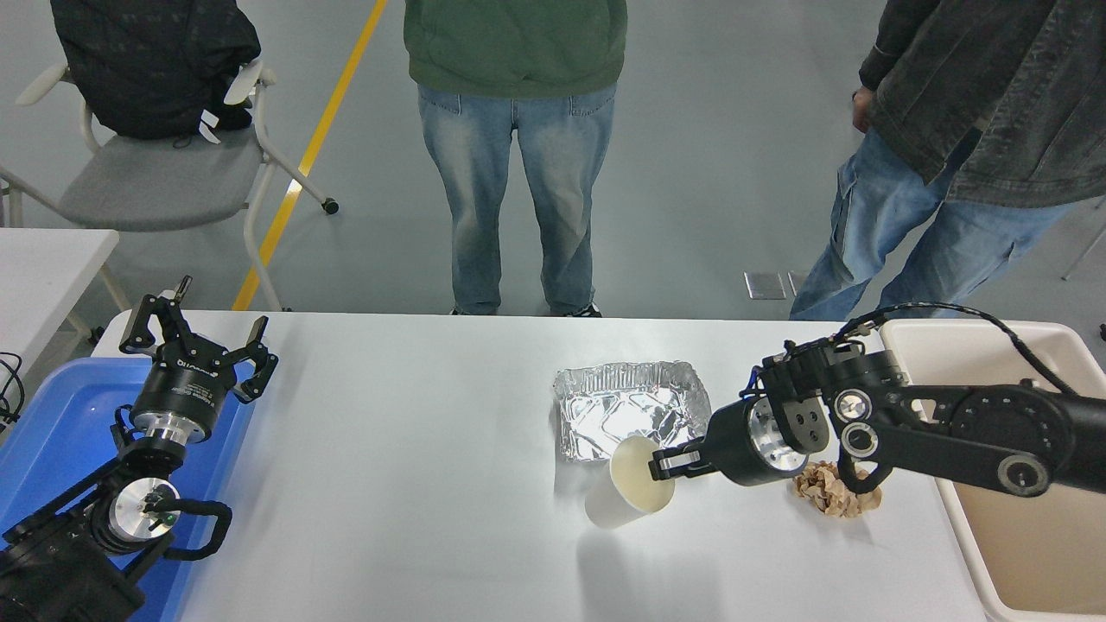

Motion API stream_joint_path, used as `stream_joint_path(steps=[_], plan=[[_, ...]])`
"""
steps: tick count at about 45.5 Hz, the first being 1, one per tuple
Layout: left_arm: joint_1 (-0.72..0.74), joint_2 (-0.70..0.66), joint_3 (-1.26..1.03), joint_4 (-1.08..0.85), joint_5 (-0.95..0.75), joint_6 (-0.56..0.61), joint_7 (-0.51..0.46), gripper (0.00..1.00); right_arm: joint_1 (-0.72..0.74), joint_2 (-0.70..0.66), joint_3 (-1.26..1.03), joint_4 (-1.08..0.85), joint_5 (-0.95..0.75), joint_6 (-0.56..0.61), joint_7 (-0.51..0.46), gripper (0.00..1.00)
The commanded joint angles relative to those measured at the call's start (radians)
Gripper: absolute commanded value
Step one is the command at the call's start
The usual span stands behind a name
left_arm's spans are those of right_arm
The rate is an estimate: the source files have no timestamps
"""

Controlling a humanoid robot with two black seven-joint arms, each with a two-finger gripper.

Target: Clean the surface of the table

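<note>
White and matte, the worktop (415, 484) fills the lower half of the view and carries only a few leftovers, all gathered toward its right end. Off its right edge stands a beige bin (1020, 553), open at the top, probably where the rubbish is meant to go. Against the left edge sits a blue tray (52, 432), and above it the left hand (194, 341) is parked with its fingers spread, holding nothing.

Near the far edge, right of the middle, lies a crumpled foil tray (631, 410), flat on the surface. Just in front of it the right hand (670, 462) comes in from the right edge and is pinching the rim of a paper cup (626, 494), 1 finger inside the mouth and the other outside. The cup hangs tilted, its mouth turned toward the hand and its base clear of the worktop, with its shadow on the surface below. Gripping by the rim suits a light, thin-walled cup; tilted like this it would spill if anything were in it, though it looks empty.

A small brown paper wad (834, 492) lies near the right edge, partly under the right arm. My guess is the cup goes to the bin, leaving 2 items.
</note>
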Motion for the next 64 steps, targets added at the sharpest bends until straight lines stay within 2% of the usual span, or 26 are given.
stream_joint_path(steps=[1, 14, 29, 47, 59, 64], plan=[[0.000, 0.000, 0.000, 0.000, 0.000, 0.000, 0.000, 0.99, 0.029, -0.171, 0.058, 0.050, 0.004, 0.082, 0.000, 0.00], [0.000, 0.000, 0.000, 0.000, 0.000, 0.000, 0.000, 0.99, 0.029, -0.388, 0.169, 0.148, 0.011, 0.193, 0.000, 0.00], [0.000, 0.000, 0.000, 0.000, 0.000, 0.000, 0.000, 0.99, 0.030, -0.517, 0.318, 0.157, 0.048, 0.338, -0.001, 0.00], [0.000, 0.000, 0.000, 0.000, 0.000, 0.000, 0.000, 0.99, 0.027, -0.540, 0.338, 0.126, 0.035, 0.334, -0.009, 0.00], [0.000, 0.000, 0.000, 0.000, 0.000, 0.000, 0.000, 0.99, 0.012, -0.511, 0.318, -0.062, 0.008, 0.299, -0.004, 0.00], [0.000, 0.000, 0.000, 0.000, 0.000, 0.000, 0.000, 0.99, -0.019, -0.507, 0.316, -0.101, 0.007, 0.245, -0.001, 0.00]])
